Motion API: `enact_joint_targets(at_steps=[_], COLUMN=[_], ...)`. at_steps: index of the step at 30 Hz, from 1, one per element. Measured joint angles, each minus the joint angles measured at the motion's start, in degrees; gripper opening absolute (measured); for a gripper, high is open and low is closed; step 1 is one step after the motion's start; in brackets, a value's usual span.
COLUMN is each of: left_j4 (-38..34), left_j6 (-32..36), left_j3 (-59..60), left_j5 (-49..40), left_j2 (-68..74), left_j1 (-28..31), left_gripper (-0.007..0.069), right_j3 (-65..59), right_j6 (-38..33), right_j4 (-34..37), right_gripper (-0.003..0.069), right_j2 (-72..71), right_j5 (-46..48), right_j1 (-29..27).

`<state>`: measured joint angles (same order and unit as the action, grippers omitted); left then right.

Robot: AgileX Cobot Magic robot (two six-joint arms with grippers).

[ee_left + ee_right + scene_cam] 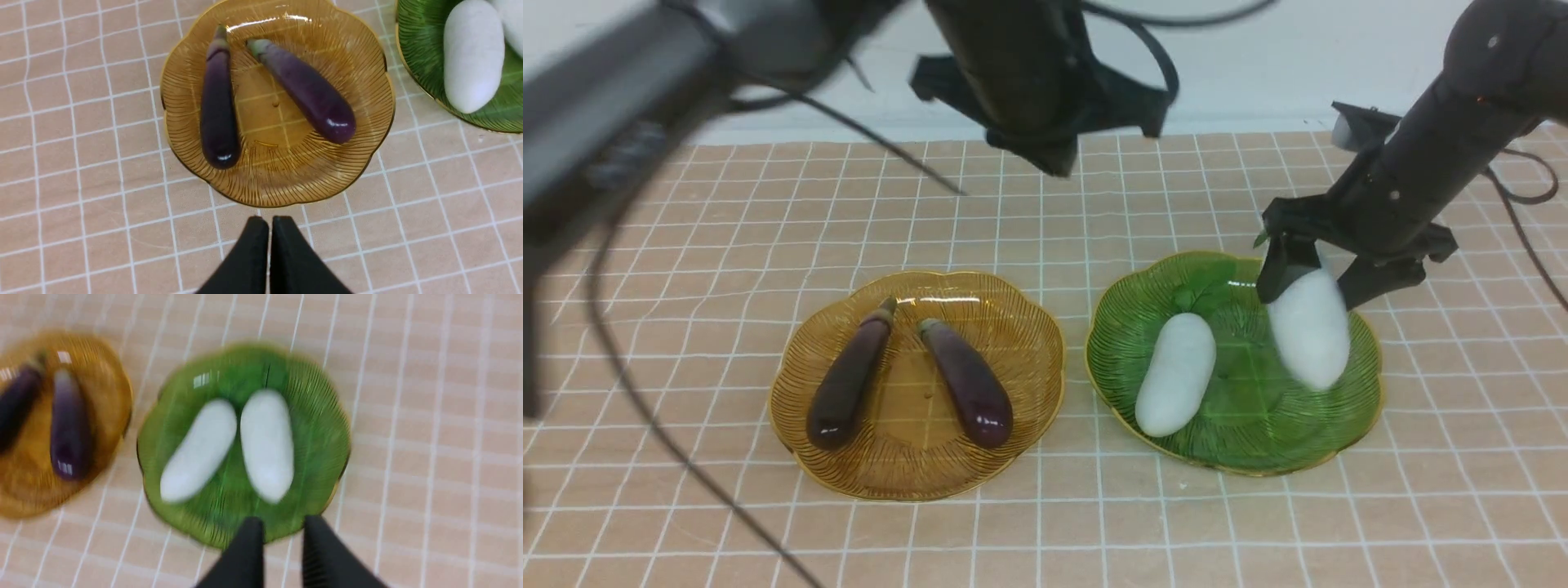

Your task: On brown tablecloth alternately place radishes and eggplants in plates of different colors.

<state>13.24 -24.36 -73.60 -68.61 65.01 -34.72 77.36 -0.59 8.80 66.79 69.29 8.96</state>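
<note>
On the brown tablecloth (768, 204) sit two plates. The amber plate (915, 482) holds both eggplants, one (849, 380) beside the other (968, 384). In the green plate (1241, 449) are both radishes, one (1176, 374) on the left and one (1311, 335) on the right, blurred. My right gripper (1311, 294) is moving away from the green plate, high above the cloth, its fingers (249, 547) apart with nothing between them. My left gripper (269, 222) is shut and empty, raised above the cloth short of the amber plate (282, 183).
The left arm (621, 106) crosses the upper left of the front view, blurred, with cables (645, 408) hanging over the cloth's left side. A white wall (1258, 73) borders the cloth at the back.
</note>
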Motion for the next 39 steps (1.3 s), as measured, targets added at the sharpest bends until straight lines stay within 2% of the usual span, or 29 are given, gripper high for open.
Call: enact_joint_targets(at_steps=[2, 3, 7, 9, 11, 20, 29, 39], left_j4=[0.15, 0.15, 0.59, 0.86, 0.97, 1.11, 2.72, 6.14], left_j6=[-0.45, -0.56, -1.38, -2.16, -2.51, -2.68, -2.87, -6.37], left_j3=[7.24, 10.87, 20.06, 25.05, 29.27, 36.67, 40.7, 44.49], left_j5=[4.92, 7.09, 14.26, 18.19, 21.68, 27.72, 30.15, 32.14], left_j2=[-6.66, -9.03, -15.9, -19.19, -21.8, -24.97, -30.74, -41.42], left_j1=[0.0, 0.0, 0.0, 0.0, 0.0, 0.0, 0.0, 0.0], left_gripper=[-0.0003, -0.0003, -0.0003, -0.0003, -0.0003, -0.0003, -0.0003, -0.0003], right_j3=[-7.15, -11.67, -22.97, -34.66, -42.34, -57.36, -59.97, -60.45], right_j6=[0.0, 0.0, 0.0, 0.0, 0.24, 1.55, 1.55, 1.55], right_j4=[-1.53, -2.71, -5.21, -6.6, -7.09, -7.33, -7.51, -7.51], right_gripper=[0.0049, 0.0022, -0.0008, -0.0013, -0.0015, -0.0015, -0.0015, -0.0015], right_j2=[-9.69, -15.19, -27.57, -39.83, -48.42, -67.24, -67.36, -67.36], right_j5=[-8.33, -13.91, -27.52, -40.43, -46.64, -55.16, -56.97, -57.2], right_j1=[0.0, 0.0, -0.05, -0.05, -0.05, -0.05, -0.05, -0.05])
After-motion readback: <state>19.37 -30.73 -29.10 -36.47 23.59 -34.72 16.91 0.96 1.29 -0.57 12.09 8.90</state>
